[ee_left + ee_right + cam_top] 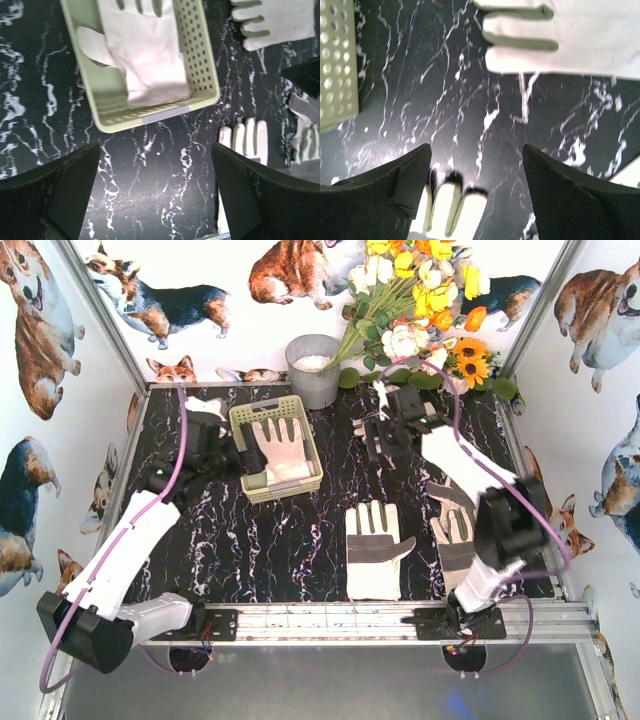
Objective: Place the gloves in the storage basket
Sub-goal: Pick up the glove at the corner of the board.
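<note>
1. Left wrist view: top edge cuts off the basket (200, 65) and the fingertips of the glove inside (145, 55).
2. Top view: right arm (465, 470) covers most of the rightmost glove (455, 535).
3. Right wrist view: upper glove (570, 35) cropped top and right, slightly blurred.

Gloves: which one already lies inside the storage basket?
The white glove in the pale green basket at the back left; the other gloves lie on the black table.

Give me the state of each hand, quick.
Left hand: open, holding nothing.
Right hand: open, holding nothing.
</note>
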`<state>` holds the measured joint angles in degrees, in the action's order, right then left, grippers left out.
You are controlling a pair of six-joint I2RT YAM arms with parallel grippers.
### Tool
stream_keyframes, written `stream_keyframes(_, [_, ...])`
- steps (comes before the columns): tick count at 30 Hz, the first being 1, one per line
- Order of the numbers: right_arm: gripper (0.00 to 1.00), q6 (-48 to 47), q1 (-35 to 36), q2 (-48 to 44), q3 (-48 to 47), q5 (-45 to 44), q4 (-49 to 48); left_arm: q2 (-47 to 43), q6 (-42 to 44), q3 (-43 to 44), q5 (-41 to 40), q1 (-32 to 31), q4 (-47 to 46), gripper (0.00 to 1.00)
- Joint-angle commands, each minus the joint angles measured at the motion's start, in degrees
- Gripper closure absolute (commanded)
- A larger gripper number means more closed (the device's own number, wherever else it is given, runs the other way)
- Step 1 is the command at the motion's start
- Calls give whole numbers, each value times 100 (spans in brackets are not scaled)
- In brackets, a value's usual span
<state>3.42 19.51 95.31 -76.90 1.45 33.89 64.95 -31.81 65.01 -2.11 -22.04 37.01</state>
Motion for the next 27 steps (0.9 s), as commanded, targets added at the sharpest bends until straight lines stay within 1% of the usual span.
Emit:
stream_keyframes(1, [25, -444, 26, 780, -802, -108, -529, -8, 421, 44, 158, 454, 234, 14])
stream_keyframes(7, [26, -582, 43, 1960, -1662, -143, -683, 194, 687, 226, 225, 783, 228, 14])
stream_keyframes(10, [29, -658, 53, 2435, -2041, -228, -626, 294, 786, 245, 320, 923, 251, 14])
stream_keyframes(12, [33, -726, 68, 2701, -2270, -336, -576, 345, 829, 245, 374, 999, 276, 14])
stream_keyframes(16, [35, -888, 111, 3050, -2576, -583, -580, 415, 899, 253, 490, 1136, 308, 14])
stream_keyframes(21, [35, -1278, 202, 3315, -2695, -918, -838, 491, 905, 245, 589, 1250, 332, 14])
stream_keyframes(25, [48, -1381, 205, 3490, -2796, -1080, -909, 518, 905, 252, 627, 1279, 324, 14])
stream_keyframes(27, [55, -1488, 231, 3547, -2834, -1115, -849, 537, 905, 263, 648, 1297, 316, 14])
